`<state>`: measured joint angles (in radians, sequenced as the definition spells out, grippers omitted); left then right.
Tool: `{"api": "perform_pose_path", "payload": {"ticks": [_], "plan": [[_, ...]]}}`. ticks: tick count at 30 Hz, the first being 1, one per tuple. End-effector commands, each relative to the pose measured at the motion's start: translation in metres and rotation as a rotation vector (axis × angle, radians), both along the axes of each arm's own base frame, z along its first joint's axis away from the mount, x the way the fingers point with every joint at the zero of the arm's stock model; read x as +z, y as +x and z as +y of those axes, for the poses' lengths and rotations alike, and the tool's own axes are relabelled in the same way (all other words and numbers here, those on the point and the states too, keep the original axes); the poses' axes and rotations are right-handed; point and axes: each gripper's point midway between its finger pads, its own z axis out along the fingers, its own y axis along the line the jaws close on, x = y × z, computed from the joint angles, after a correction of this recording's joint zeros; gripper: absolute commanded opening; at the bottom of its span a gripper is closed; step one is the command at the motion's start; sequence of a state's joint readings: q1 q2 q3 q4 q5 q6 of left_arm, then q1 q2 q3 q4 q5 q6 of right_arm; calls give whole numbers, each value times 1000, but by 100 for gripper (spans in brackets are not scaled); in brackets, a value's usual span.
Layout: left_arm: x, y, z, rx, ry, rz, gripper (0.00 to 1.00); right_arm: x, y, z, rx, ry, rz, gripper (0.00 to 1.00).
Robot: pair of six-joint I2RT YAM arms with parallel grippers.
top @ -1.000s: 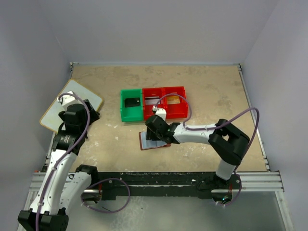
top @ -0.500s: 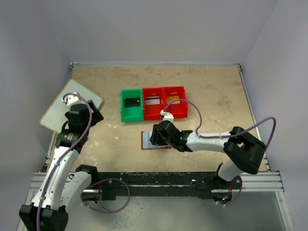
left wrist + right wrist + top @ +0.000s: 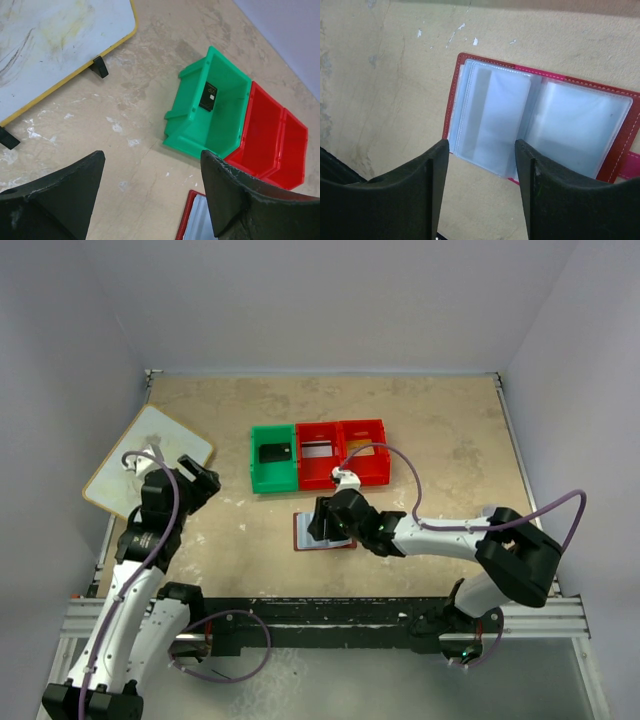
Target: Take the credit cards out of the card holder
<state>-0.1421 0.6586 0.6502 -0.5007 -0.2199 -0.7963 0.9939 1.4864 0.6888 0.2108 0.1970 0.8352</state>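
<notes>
The maroon card holder [image 3: 305, 533] [image 3: 545, 120] lies open on the table, its pale blue-clear sleeves up and a pink tab at its right end. My right gripper [image 3: 326, 518] [image 3: 481, 150] hovers open over its near edge, nothing between the fingers. A black credit card [image 3: 274, 453] [image 3: 208, 96] lies in the green compartment. A silver-grey card [image 3: 316, 449] and a gold-brown card [image 3: 361, 449] lie in the two red ones. My left gripper [image 3: 203, 480] [image 3: 152, 160] hangs open above bare table, left of the bins. The holder's corner [image 3: 196, 220] shows by its right finger.
The bin tray, with its green wall [image 3: 254, 465] [image 3: 190, 125] and red walls [image 3: 381, 455] [image 3: 265, 130], stands just behind the holder. A white board with a yellow edge [image 3: 150, 445] [image 3: 50, 45] rests at the far left on small black feet. Walls close in the table's sides.
My right gripper has risen a little over the open holder, its arm now farther right. The left arm has shifted a little right.
</notes>
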Motion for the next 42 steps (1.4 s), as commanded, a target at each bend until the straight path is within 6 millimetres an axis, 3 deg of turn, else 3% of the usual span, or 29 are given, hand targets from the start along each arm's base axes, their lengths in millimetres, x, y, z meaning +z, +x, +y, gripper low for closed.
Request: {"api": "perform_pose_path", "payload": {"ticks": [1, 10, 15, 23, 26, 35, 42], "plan": [[15, 4, -5, 14, -79, -95, 75, 22, 24, 11, -50, -30, -53, 65], [-6, 1, -14, -57, -63, -29, 75, -14, 37, 1, -173, -305, 36, 69], [-5, 1, -14, -64, -52, -33, 74, -18, 38, 4, -169, -347, 35, 68], [0, -5, -14, -71, -51, -47, 74, -33, 33, 1, -169, -380, 61, 60], [3, -6, -18, -93, -62, -65, 75, -30, 25, 5, -137, -323, 72, 52], [-3, -2, -68, -327, -210, -82, 75, -16, 16, 29, -49, -153, 76, 49], [-17, -13, -100, -462, -299, -79, 73, -24, 13, 20, -44, -37, 117, 44]]}}
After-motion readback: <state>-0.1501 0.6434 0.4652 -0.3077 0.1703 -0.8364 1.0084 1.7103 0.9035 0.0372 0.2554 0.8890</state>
